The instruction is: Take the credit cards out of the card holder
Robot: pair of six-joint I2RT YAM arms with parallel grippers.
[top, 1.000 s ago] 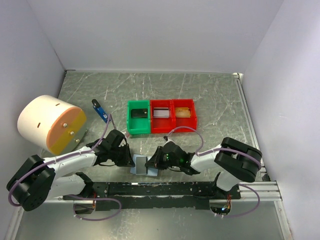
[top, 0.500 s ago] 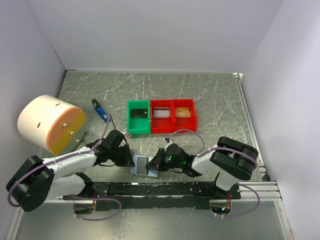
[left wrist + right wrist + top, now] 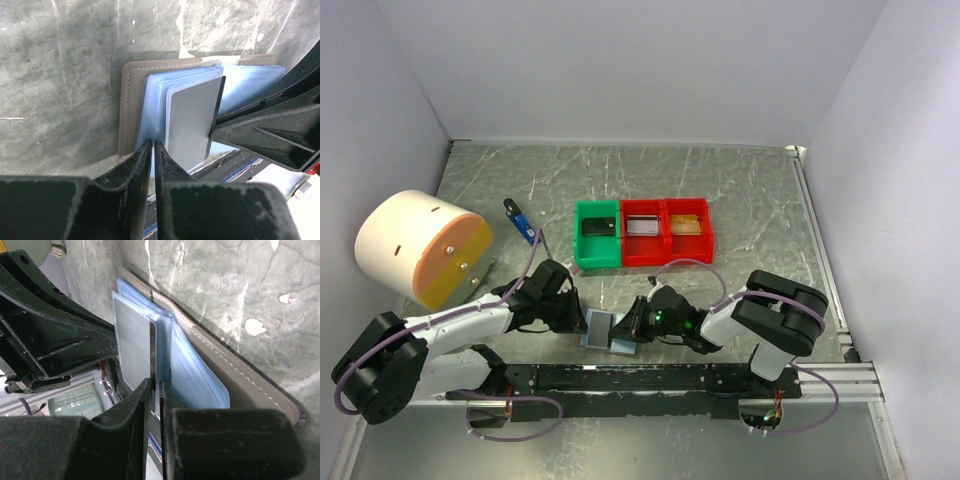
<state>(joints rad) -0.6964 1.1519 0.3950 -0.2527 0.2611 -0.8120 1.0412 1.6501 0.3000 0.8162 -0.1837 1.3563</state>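
On the marbled table (image 3: 750, 200), a white-and-orange drum (image 3: 420, 245) sits at 9 o'clock, with a green tray (image 3: 579, 240) and two red trays (image 3: 665, 262) in the middle. The card holder (image 3: 131, 100) lies open at 6 o'clock from the trays. The left gripper (image 3: 152, 150), at its 9 o'clock, is pinched almost closed on its pale blue sleeves (image 3: 155, 95). The right gripper (image 3: 156, 387), at 3 o'clock, clamps the edge of a grey card (image 3: 192, 120) among them.
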